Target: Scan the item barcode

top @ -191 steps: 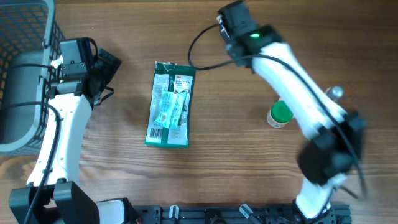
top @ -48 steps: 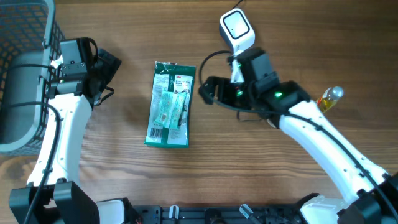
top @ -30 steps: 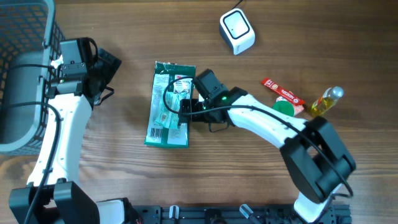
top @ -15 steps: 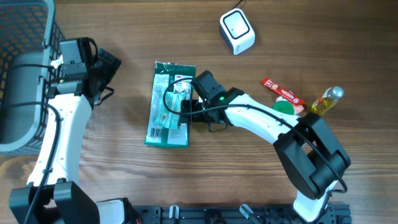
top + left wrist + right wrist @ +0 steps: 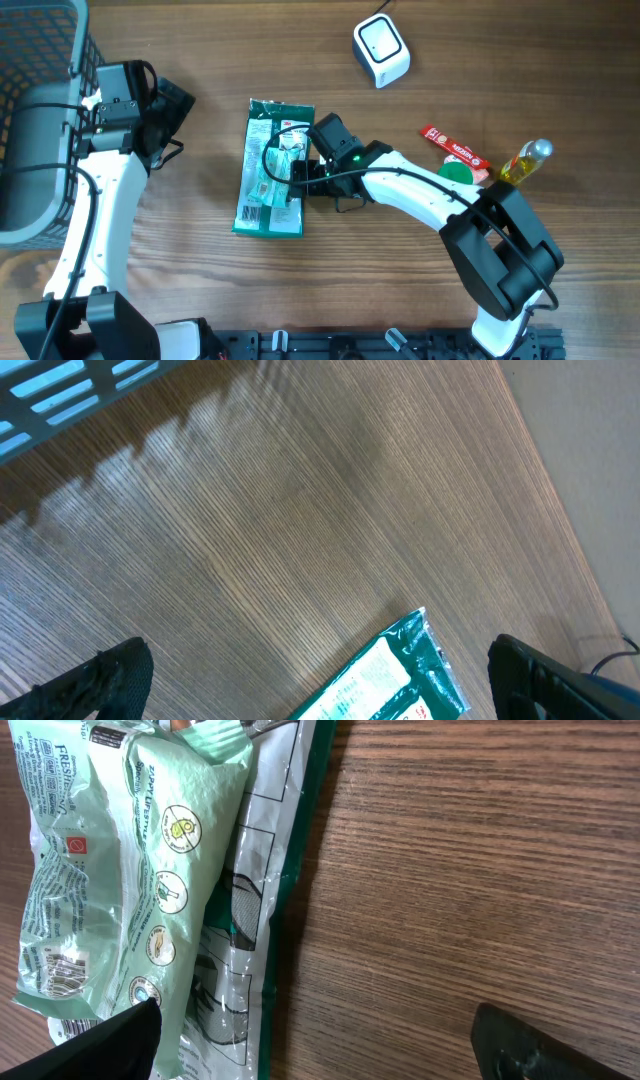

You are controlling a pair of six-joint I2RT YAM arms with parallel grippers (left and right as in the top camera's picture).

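Looking down on a wooden table (image 5: 400,290), I saw a grey wire basket (image 5: 30,120) at the upper left of the frame. Just right of it, the left gripper (image 5: 175,120) hung with its jaws spread and nothing between them, apart from the work.

Left of centre lay the item, a flat green packet (image 5: 272,168) of crinkly film with a paler pouch lying on top. The right gripper (image 5: 298,172) was low over the packet's right edge, jaws released and gripping nothing. In the wrist view, one finger stood over the film and the other over bare wood.

That stance carried the main risk, I judged. Closing there might have pinched only a loose fold of film, or pushed the thin packet sideways instead of lifting it. A finger pressed too low could have scraped the table. The barcode (image 5: 55,965) appeared to sit on the pale pouch, toward the packet's far side. A limp, one-edge hold could have let the packet droop and turn those lines away from the reader.

The white scanner (image 5: 381,48) sat well apart at the upper centre-right. A weak grip might have dropped the packet on the way there. At the far right were a red wrapper (image 5: 452,155) and a small bottle (image 5: 525,160).
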